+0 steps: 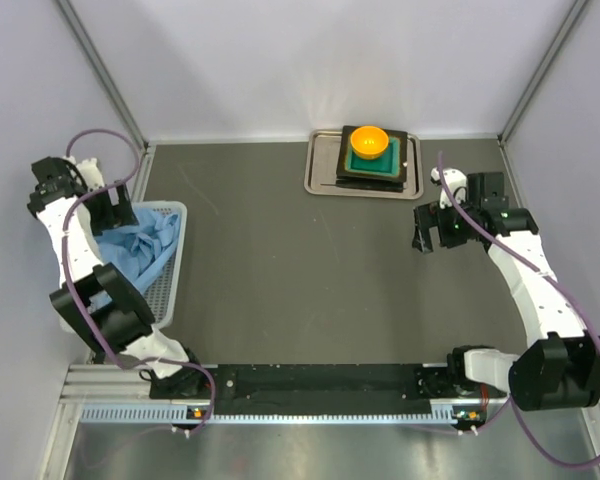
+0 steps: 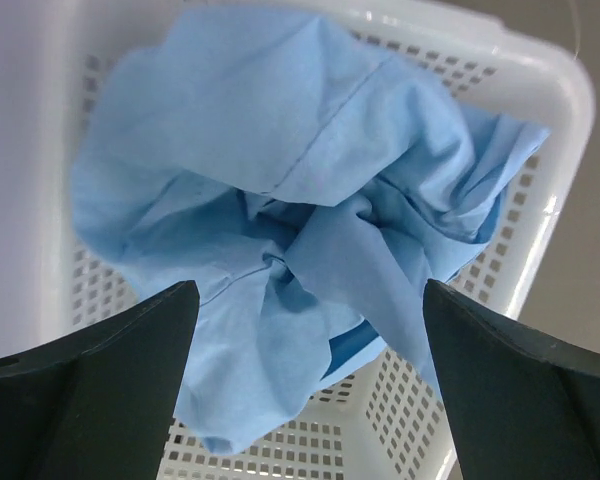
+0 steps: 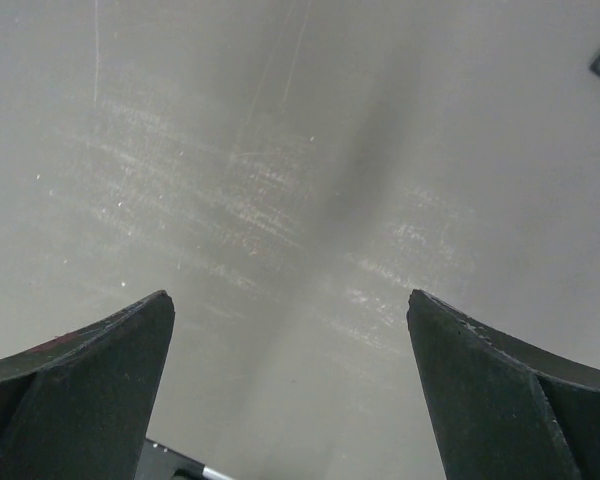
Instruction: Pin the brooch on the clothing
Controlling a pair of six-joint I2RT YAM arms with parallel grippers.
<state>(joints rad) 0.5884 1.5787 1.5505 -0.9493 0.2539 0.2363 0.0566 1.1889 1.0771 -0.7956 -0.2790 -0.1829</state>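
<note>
The clothing (image 1: 140, 243), a light blue shirt, lies crumpled in a white perforated basket (image 1: 177, 262) at the table's left edge. In the left wrist view the clothing (image 2: 280, 180) fills most of the basket (image 2: 570, 100). My left gripper (image 1: 115, 210) hangs just above the heap, open, its fingers either side of the cloth with nothing held (image 2: 310, 285). My right gripper (image 1: 427, 232) stands open over bare grey table at the right, nothing between its fingers (image 3: 290, 295). The brooch is out of view.
At the back middle, a metal tray (image 1: 320, 172) carries a stack of dark green square plates (image 1: 380, 167) with an orange bowl (image 1: 368, 142) on top. Grey walls close in the left, right and back.
</note>
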